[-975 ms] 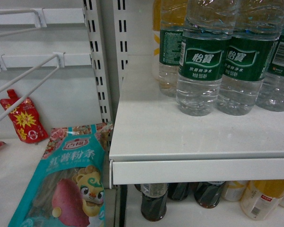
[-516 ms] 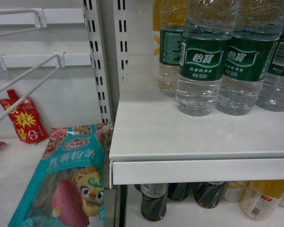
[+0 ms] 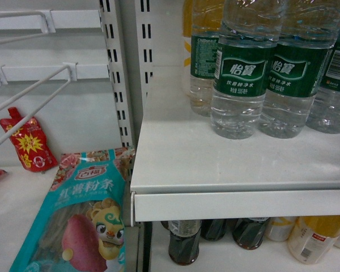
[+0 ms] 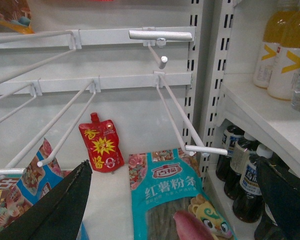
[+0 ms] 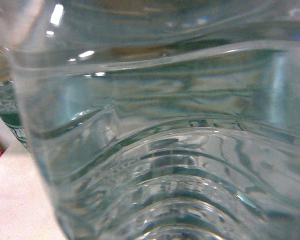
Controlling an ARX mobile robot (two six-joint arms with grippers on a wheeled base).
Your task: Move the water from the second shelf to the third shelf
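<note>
Several clear ribbed water bottles with green labels stand in the head view on a white shelf (image 3: 204, 164); the nearest water bottle (image 3: 239, 73) is in front, with another (image 3: 294, 71) to its right. No gripper shows in the head view. A ribbed clear water bottle (image 5: 160, 140) fills most of the right wrist view, very close to the camera, and the right gripper's fingers do not show there. My left gripper (image 4: 173, 165) is open, its dark fingers (image 4: 60, 210) spread wide over the lower bay, holding nothing.
Dark cola bottles (image 3: 184, 241) and yellow drink bottles (image 3: 314, 238) stand on the shelf below. On the left lie a teal noodle packet (image 3: 85, 221) and a red sachet (image 3: 29, 141). White wire hooks (image 4: 190, 125) stick out from the back panel. Slotted uprights (image 3: 116, 73) divide the bays.
</note>
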